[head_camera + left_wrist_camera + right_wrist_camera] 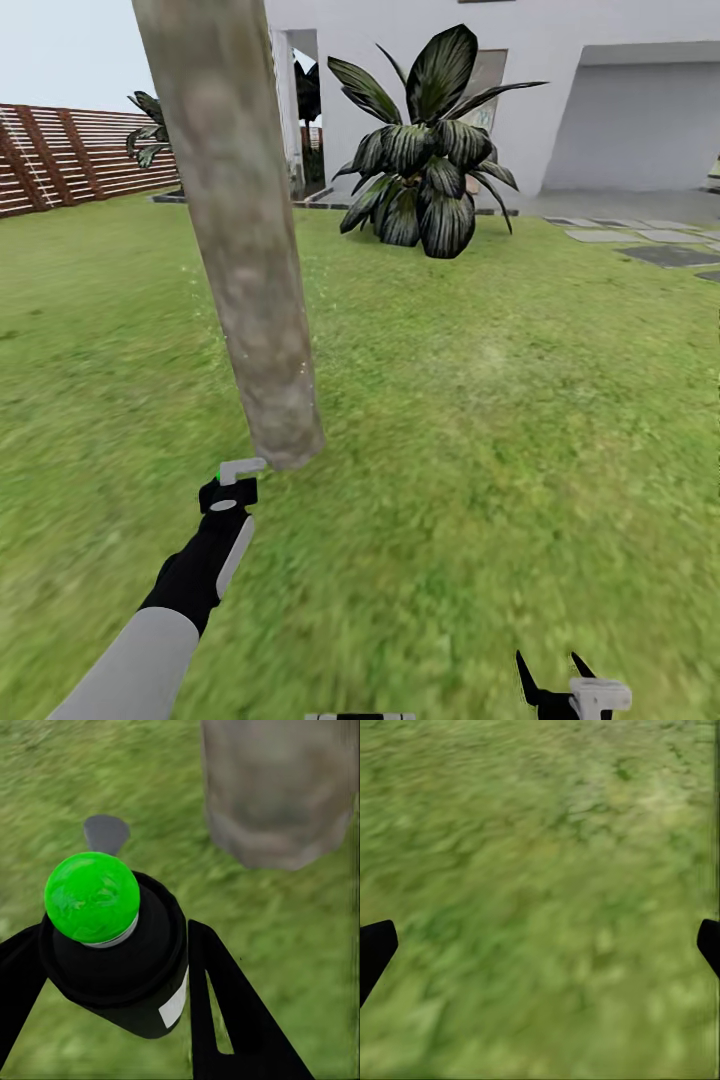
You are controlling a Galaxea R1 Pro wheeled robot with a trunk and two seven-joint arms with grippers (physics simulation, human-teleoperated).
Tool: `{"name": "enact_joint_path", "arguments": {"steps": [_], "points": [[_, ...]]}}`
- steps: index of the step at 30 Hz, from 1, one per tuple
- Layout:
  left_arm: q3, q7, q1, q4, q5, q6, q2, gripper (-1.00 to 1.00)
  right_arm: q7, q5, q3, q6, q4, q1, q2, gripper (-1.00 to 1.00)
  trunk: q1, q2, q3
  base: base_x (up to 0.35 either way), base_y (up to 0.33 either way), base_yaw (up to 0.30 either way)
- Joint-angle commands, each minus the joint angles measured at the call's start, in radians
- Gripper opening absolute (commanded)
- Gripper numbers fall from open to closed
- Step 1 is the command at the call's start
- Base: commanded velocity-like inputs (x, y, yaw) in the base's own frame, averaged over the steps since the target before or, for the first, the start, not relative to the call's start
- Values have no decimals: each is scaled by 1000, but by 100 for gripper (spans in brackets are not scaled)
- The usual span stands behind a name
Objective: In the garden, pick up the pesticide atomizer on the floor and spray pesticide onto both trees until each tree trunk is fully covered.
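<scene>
One tree's trunk (245, 260), thick and mottled grey-beige, rises from the grass (480, 430) left of centre; its base (277, 795) stands close in the left wrist view. My left gripper (229, 490) sits just short of that base, shut on the pesticide atomizer (238, 470). The atomizer (120, 960) is a dark bottle with a green knob and a white label, held between the two black fingers (232, 1020). My right gripper (556, 685) hangs low at the right, open over bare grass, its fingertips (375, 949) far apart.
A broad-leaved low plant (425, 170) grows in front of the white house (610, 90). Brown slat fence (70, 155) runs along the far left. Grey paving stones (650, 240) lie at the far right. Open lawn spreads to the right of the trunk.
</scene>
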Motion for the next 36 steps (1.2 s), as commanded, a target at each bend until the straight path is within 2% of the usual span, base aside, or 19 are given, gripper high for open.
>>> {"name": "enact_joint_path", "arguments": {"steps": [1,15,20,23,24,26,27,29,31,33,34,35,36], "points": [[0,0,0,0,-1,1,0,-100,0,0,0,0,0,0,0,100,0,0,0,95,-266,5],[3,0,0,0,1,3,3,-100,0,0,0,0,0,0,0,100,0,0,0,278,-115,5],[2,0,0,0,1,0,3,-100,0,0,0,0,-1,0,0,100,0,0,0,250,-136,222],[0,1,24,3,2,-11,-1,-100,0,0,0,0,-1,0,0,100,0,0,0,39,-23,276],[1,1,25,30,4,-20,1,-100,0,0,0,0,-1,0,0,100,0,0,0,6,-3,225],[0,0,3,115,5,-25,1,-100,0,0,0,0,-2,0,0,100,0,0,0,2,-1,70],[-2,0,-36,146,3,-25,0,-100,0,0,0,0,-2,0,0,100,0,0,0,1,0,24],[-5,-1,-107,184,-2,-25,-4,-100,-1,-1,0,-1,-2,0,0,100,0,0,0,0,0,9],[-8,-5,-141,195,-5,-24,-7,-100,-1,-1,0,-1,-2,0,-1,100,0,0,0,0,0,2],[-8,-11,-153,197,-7,-17,2,-100,-2,-2,0,-1,-2,0,-1,100,0,0,0,0,0,0],[-8,-13,-164,198,-8,-14,18,-100,-2,-2,0,0,-2,0,-2,100,0,0,0,0,0,0],[-7,-14,-171,199,-6,-11,50,-100,-2,-2,0,0,-2,0,-2,100,0,0,0,0,0,0],[-7,-15,-177,199,-4,-9,71,-100,-2,-2,0,0,-2,0,-2,100,0,0,0,0,0,0]]}}
